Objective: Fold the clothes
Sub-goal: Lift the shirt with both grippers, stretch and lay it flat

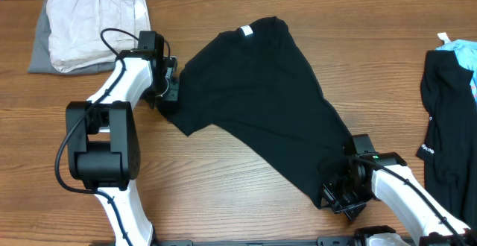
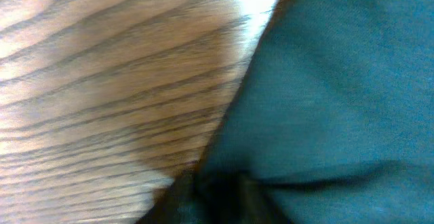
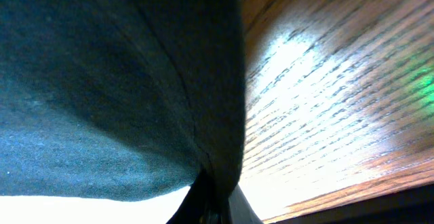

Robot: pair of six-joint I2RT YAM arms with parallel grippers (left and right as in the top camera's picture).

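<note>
Two grippers on one black T-shirt (image 1: pixel 253 104) here. Got it lying diagonally across the middle of the wooden table (image 1: pixel 246 209), mostly flat, white tag (image 1: pixel 245 30) up at the far end. Seeing the left gripper (image 1: pixel 168 91) at the shirt's left edge, closing on the fabric. Kinda blurry in the left wrist view, but can make out cloth gathering into the dark fingers (image 2: pixel 230 197) at the bottom. Then the right gripper (image 1: pixel 339 194) at the near right corner: clamped tight on the hem, with fabric bunching down into the jaws in the right wrist view. Also spotted a folded cream garment (image 1: pixel 93 22) on a grey one (image 1: pixel 39 52) at the far left corner, plus another black garment (image 1: pixel 447 127) with a light blue piece (image 1: pixel 463 56) at the right edge.
</note>
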